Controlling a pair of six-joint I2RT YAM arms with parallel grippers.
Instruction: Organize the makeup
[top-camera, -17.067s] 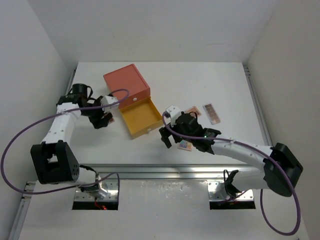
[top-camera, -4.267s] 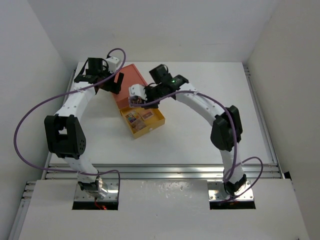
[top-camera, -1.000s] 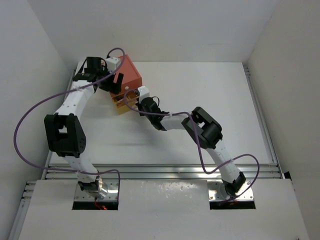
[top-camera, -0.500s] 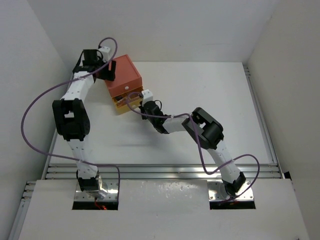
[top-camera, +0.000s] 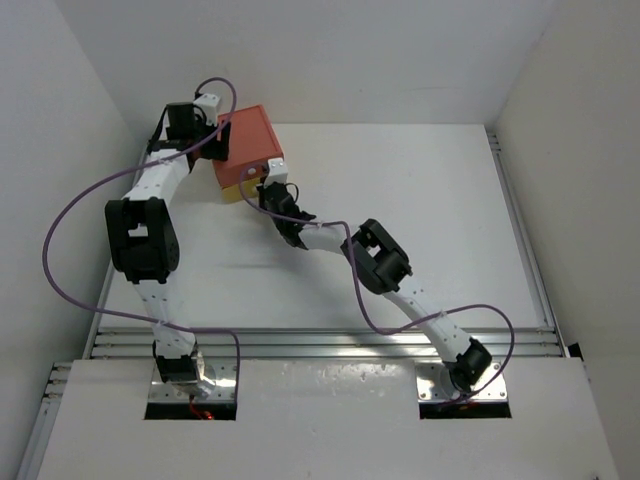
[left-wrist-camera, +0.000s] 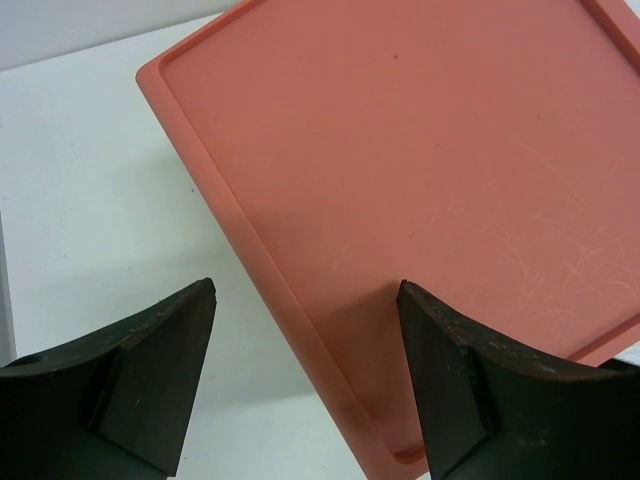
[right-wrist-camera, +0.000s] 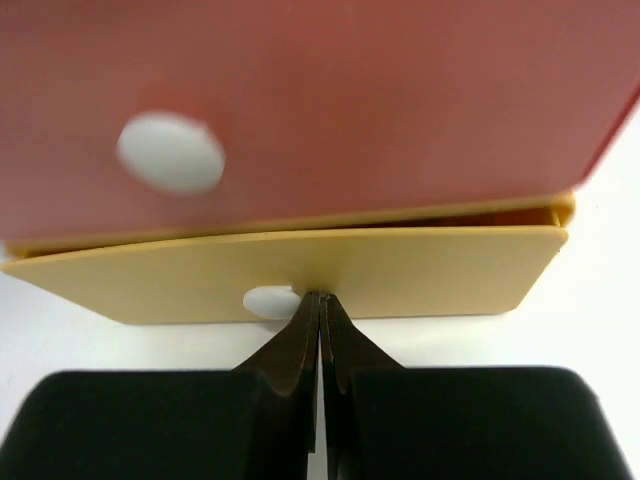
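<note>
Left end effector (left-wrist-camera: 305, 298): held released, fingers spread above the orange box (left-wrist-camera: 420, 150) lid.
Right end effector (right-wrist-camera: 320, 305): clenched empty, tips set against the yellow drawer (right-wrist-camera: 430, 268) front.
Drawer: seen slightly ajar.
Box: set on the bench (top-camera: 430, 190), far left.
Makeup: hidden in every view.

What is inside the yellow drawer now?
Nothing can be seen: the yellow drawer is almost fully inside the orange box, leaving a thin slit. Its contents are covered. The right gripper is at its front.
</note>
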